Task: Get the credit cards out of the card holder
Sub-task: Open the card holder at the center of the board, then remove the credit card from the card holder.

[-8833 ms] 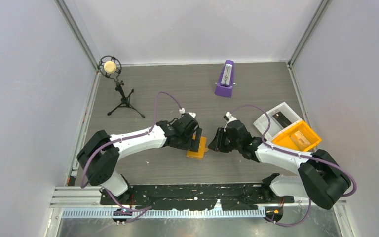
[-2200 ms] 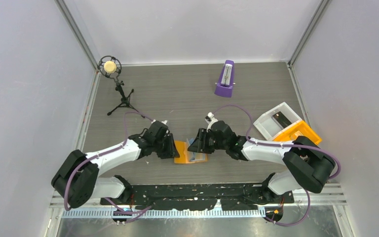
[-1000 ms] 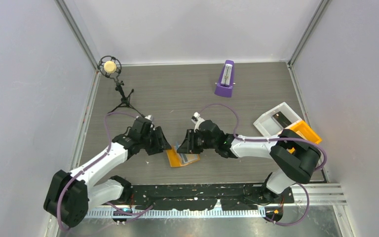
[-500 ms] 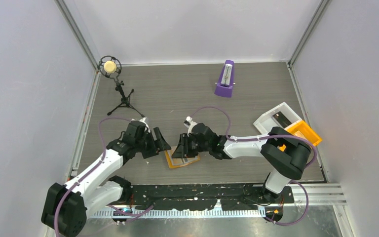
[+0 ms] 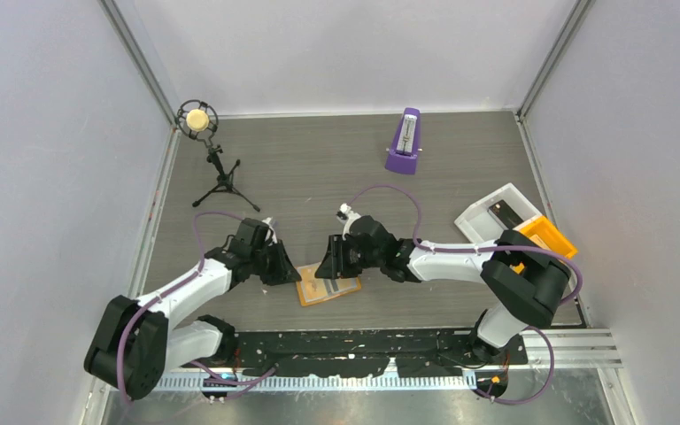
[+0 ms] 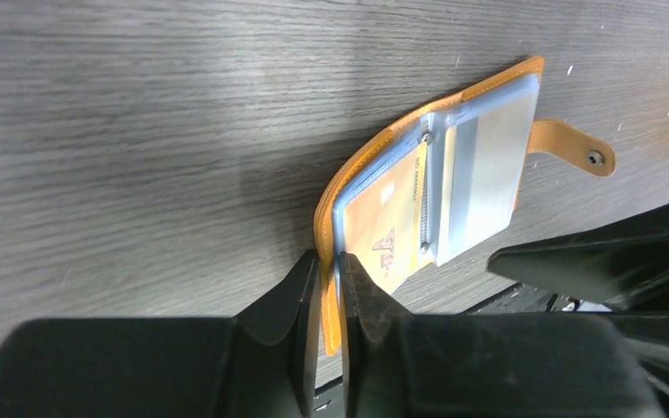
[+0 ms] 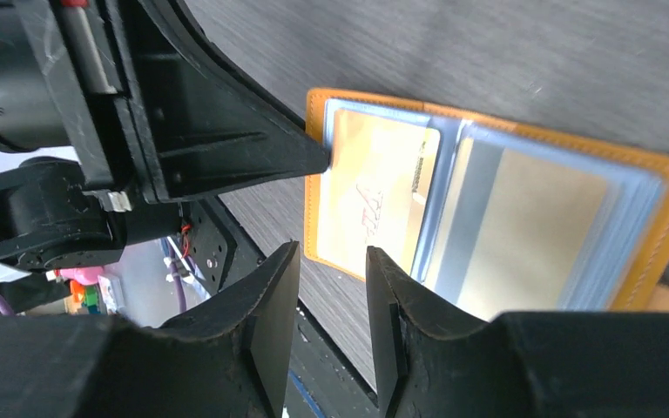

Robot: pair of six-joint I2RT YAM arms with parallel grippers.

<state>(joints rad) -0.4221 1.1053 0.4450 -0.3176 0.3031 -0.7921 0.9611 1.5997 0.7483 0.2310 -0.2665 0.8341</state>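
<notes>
TOP VIEW
- card holder [image 5: 329,289]: lying open and flat on the table [image 5: 319,168], toward 6 o'clock from table centre, close to the front edge.
- left gripper [image 5: 285,268]: sitting at the holder's 9 o'clock edge; jaw gap too small to read from here.
- right gripper [image 5: 326,266]: hanging over the holder's 12 o'clock side, just beside the left gripper.
- metronome [image 5: 403,142]: standing at 1 o'clock, well apart from the holder.
- microphone stand [image 5: 220,177]: standing at 10 o'clock.
- white bin [image 5: 474,218] and orange bin [image 5: 556,240]: sitting side by side at 3 o'clock, partly hidden by the right arm.

LEFT WRIST VIEW
- left gripper [image 6: 327,300]: jaws nearly closed, pinching the orange cover edge at 6 o'clock of the frame.
- card holder [image 6: 488,170]: lying open, the pinched cover edge lifting and curling off the wood, clear pockets facing up.
- credit cards [image 6: 379,239]: a tan card sitting inside the near clear pocket; the far pocket is showing a greyish face, content unclear.
- snap tab [image 6: 575,150]: sticking out at 3 o'clock of the holder, lying flat.
- right gripper: showing only as a black shape at 4 o'clock.

RIGHT WRIST VIEW
- right gripper [image 7: 327,300]: jaws narrowly apart, gripping nothing, with the holder's near edge showing through the gap; contact cannot be told.
- card holder [image 7: 531,226]: lying open at 2 o'clock from the fingertips.
- credit cards [image 7: 375,205]: tan card sitting fully inside its pocket.
- left gripper fingers [image 7: 253,148]: coming in from 10 o'clock, tip touching the holder's left edge.
</notes>
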